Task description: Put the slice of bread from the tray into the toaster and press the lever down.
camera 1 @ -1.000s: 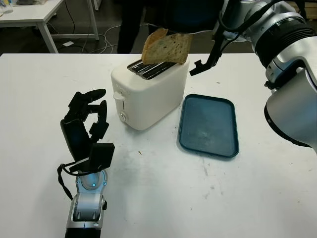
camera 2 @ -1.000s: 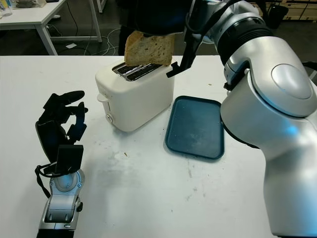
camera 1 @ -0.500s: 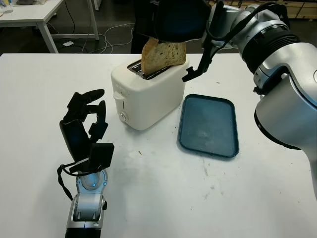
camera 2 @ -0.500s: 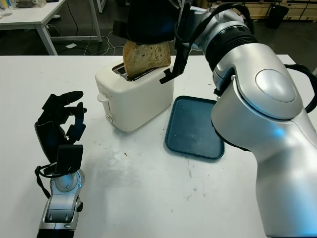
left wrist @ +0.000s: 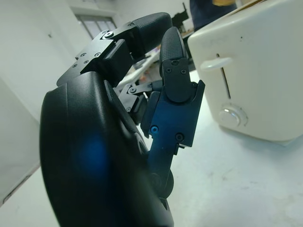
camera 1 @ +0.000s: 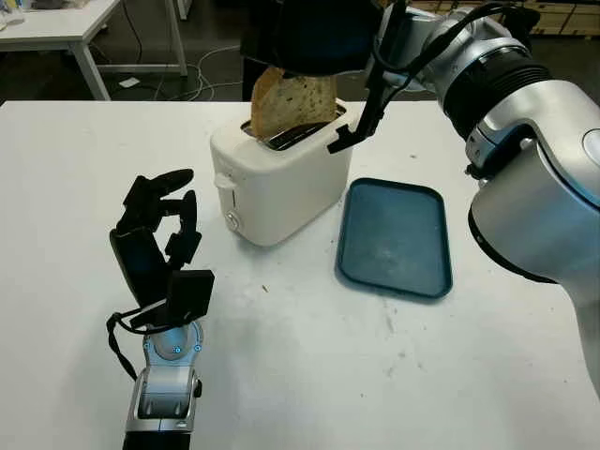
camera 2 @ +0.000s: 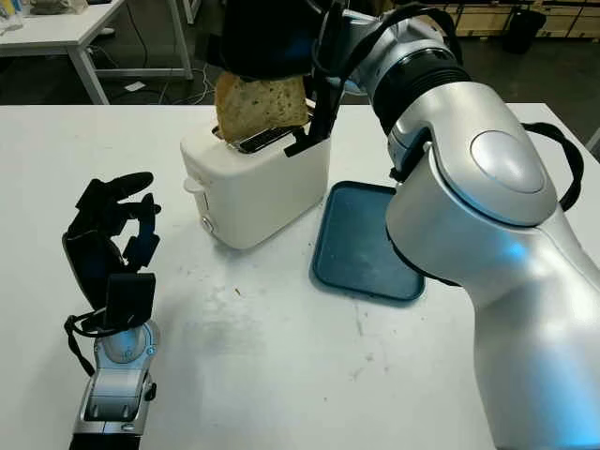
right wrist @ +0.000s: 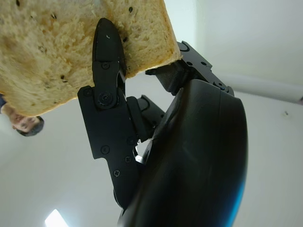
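The slice of bread (camera 1: 292, 100) stands on edge with its lower edge just over the slots of the white toaster (camera 1: 281, 178), leaning a little to the left. My right hand (camera 1: 314, 33) is above the toaster, shut on the top of the bread; its fingers (right wrist: 108, 61) press against the slice (right wrist: 71, 42). The toaster's lever (camera 1: 223, 181) sits high in its slit on the end facing my left hand, also seen as the lever (left wrist: 216, 63). The dark blue tray (camera 1: 396, 238) lies bare to the right of the toaster. My left hand (camera 1: 155, 234) is open, upright, left of the toaster.
A person in dark clothes stands behind the table, beyond the toaster (camera 2: 253, 164). Other white tables (camera 1: 56, 23) and floor cables lie at the back left. The white table (camera 1: 309, 375) stretches out bare in front of the toaster and tray.
My right hand has moved left and down with the bread, whose lower edge is now just over the slots. The left hand has barely moved.
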Controlling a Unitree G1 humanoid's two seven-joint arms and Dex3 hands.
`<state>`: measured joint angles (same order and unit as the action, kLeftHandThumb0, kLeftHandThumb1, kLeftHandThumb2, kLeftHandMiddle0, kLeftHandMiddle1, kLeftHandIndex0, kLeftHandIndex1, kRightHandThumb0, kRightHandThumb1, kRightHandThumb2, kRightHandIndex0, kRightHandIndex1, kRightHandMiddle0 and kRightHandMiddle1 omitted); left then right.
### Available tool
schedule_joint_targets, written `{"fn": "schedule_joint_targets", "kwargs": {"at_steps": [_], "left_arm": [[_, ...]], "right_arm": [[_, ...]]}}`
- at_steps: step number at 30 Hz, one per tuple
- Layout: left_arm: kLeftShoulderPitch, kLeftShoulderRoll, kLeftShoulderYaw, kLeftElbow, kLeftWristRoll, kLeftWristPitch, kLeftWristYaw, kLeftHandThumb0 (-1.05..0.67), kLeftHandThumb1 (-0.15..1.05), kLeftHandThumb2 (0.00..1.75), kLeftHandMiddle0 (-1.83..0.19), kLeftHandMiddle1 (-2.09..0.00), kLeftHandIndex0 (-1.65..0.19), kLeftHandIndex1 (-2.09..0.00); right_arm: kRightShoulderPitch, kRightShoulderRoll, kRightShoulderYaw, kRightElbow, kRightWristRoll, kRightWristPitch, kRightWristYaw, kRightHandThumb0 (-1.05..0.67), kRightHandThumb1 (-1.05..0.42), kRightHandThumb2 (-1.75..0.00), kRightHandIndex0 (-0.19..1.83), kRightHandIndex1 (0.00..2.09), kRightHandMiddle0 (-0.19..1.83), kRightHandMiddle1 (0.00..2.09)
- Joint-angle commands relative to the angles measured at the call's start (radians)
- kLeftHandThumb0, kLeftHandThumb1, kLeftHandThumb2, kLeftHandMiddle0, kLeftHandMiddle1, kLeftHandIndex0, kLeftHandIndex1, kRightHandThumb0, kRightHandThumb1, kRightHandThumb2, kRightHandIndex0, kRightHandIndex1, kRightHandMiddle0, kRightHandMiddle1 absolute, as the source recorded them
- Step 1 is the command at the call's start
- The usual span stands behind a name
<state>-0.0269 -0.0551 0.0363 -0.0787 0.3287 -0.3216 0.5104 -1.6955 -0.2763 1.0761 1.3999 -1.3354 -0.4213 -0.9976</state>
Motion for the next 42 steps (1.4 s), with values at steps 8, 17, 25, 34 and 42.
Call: {"fn": "schedule_joint_targets", "kwargs": {"at_steps": [8,17,25,34,42], "left_arm": [[0.017,-0.014,0.003,0.001,0.014,-0.014,0.032,-0.46,0.92,0.36,-0.66,-1.24,-0.68,-0.81],[0.026,-0.012,0.002,-0.009,0.015,-0.010,0.032,-0.46,0.92,0.36,-0.65,-1.23,-0.67,-0.81],[0.029,-0.011,0.000,-0.015,0.013,-0.011,0.025,-0.46,0.92,0.36,-0.66,-1.21,-0.68,-0.80],[0.024,-0.009,-0.001,-0.009,-0.003,-0.015,0.011,-0.46,0.92,0.35,-0.67,-1.21,-0.69,-0.78],[0.014,-0.007,-0.005,-0.002,0.013,-0.012,0.009,-0.46,0.92,0.36,-0.66,-1.23,-0.69,-0.79]], "right_arm": [[-0.014,0.032,0.006,0.010,-0.004,0.030,0.003,-0.50,-0.92,-0.40,1.05,1.74,0.75,1.41],[0.030,0.012,-0.006,0.012,0.009,0.030,0.015,-0.54,-0.92,-0.41,1.09,1.74,0.78,1.69],[0.100,-0.032,0.014,0.014,-0.012,0.047,0.043,-0.57,-0.92,-0.27,1.10,1.75,0.84,1.62],[0.156,-0.093,-0.031,0.015,0.036,0.031,0.125,-0.52,-0.92,-0.36,1.06,1.75,0.81,1.55],[0.158,-0.125,-0.018,0.012,0.024,0.055,0.114,-0.51,-0.92,-0.27,1.06,1.75,0.79,1.62]]}}
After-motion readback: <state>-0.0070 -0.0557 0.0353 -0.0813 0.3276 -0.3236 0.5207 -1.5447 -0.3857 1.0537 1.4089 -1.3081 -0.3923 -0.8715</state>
